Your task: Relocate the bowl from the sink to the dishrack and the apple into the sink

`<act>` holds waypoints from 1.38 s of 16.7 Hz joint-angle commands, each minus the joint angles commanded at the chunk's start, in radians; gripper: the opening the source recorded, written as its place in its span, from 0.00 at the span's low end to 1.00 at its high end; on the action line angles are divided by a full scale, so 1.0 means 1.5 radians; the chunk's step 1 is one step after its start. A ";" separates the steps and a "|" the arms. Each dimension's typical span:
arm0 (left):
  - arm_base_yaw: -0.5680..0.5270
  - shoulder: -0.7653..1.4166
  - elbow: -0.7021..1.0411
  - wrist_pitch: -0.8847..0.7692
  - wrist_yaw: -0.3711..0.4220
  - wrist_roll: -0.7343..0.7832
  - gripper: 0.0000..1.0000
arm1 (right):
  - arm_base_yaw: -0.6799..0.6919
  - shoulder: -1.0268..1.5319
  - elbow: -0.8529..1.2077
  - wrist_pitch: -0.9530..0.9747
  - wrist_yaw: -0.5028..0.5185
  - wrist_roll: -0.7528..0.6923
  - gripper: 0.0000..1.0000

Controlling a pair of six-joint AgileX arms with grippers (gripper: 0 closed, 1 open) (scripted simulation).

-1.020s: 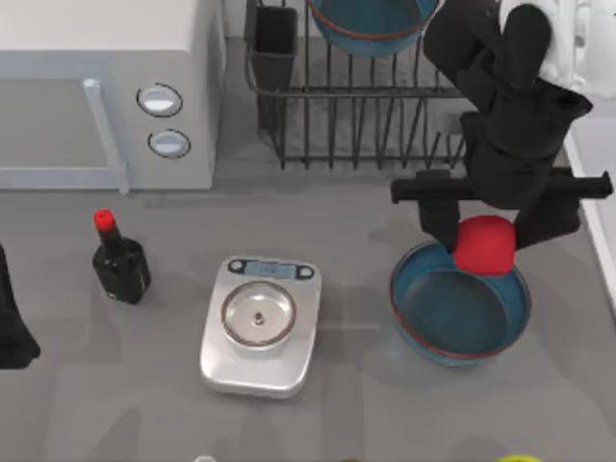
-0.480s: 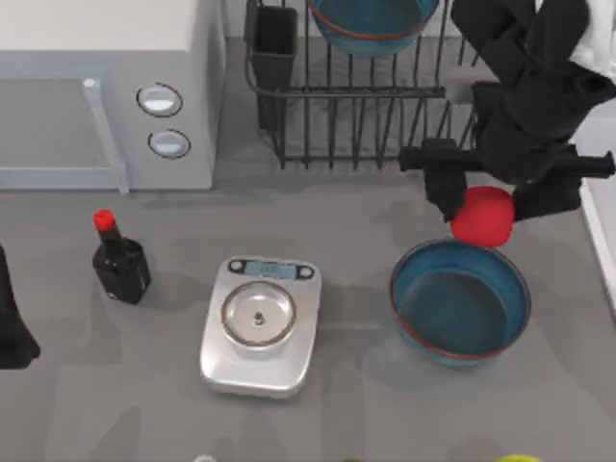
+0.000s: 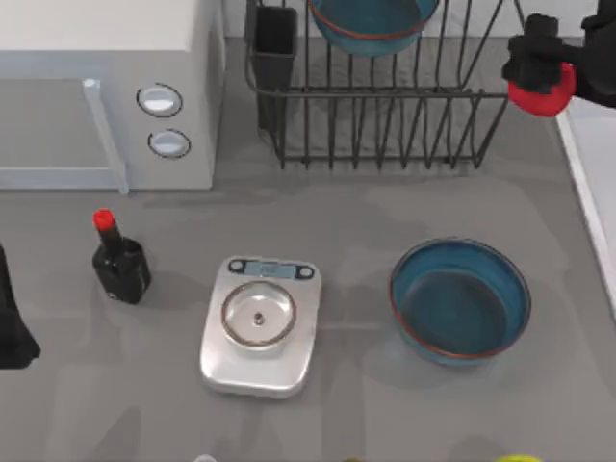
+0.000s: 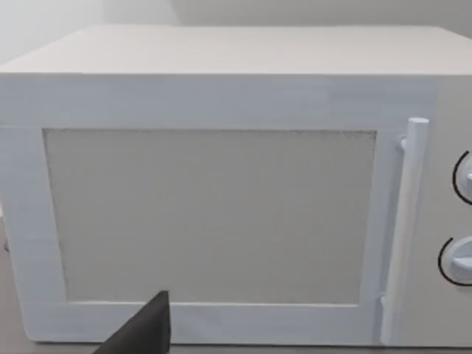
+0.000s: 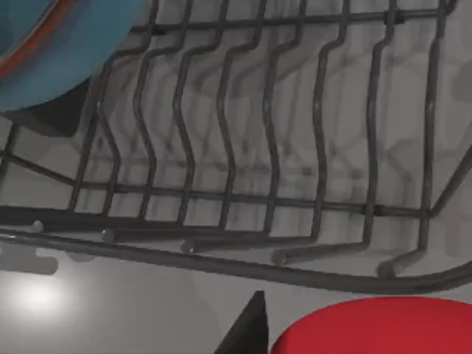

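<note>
My right gripper [image 3: 541, 79] hangs at the top view's upper right, its black fingers clamped on the small bright red apple [image 3: 541, 89], held in the air just beside the right end of the large black wire dishrack [image 3: 385, 125] and close to the pale raised rim of the whitish-grey sink [image 3: 589, 192] along the table's right edge. In the right wrist view the apple [image 5: 376, 326] sits close under the camera with one dark fingertip [image 5: 247, 324] beside it, the dishrack's bars [image 5: 280, 147] spread beyond and a curve of teal-blue bowl [image 5: 59, 44] standing in the rack.

That round teal-blue bowl with the thin red-brown rim [image 3: 371, 24] rests in the dishrack near the dark rectangular cutlery cup [image 3: 274, 38] at the rack's left corner. A second, look-alike teal bowl [image 3: 460, 301] sits upright on the grey table [image 3: 356, 221], well apart from the rack, to the right of a silver kitchen scale with a round steel pan [image 3: 260, 322]. A black bottle with a red cap [image 3: 119, 258] stands left of the scale, and a white microwave with two round dials [image 3: 106, 96] fills the upper left corner.

My left arm [image 3: 12, 322] is parked at the left edge of the table; its wrist camera faces the microwave's door [image 4: 214, 214], and I cannot tell how its fingers stand.
</note>
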 joint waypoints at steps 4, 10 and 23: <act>0.000 0.000 0.000 0.000 0.000 0.000 1.00 | -0.130 -0.054 -0.119 0.304 -0.073 -0.067 0.00; 0.000 0.000 0.000 0.000 0.000 0.000 1.00 | -0.328 -0.119 -0.325 0.690 -0.136 -0.132 0.00; 0.000 0.000 0.000 0.000 0.000 0.000 1.00 | -0.454 -0.137 -0.478 0.878 -0.154 -0.151 0.00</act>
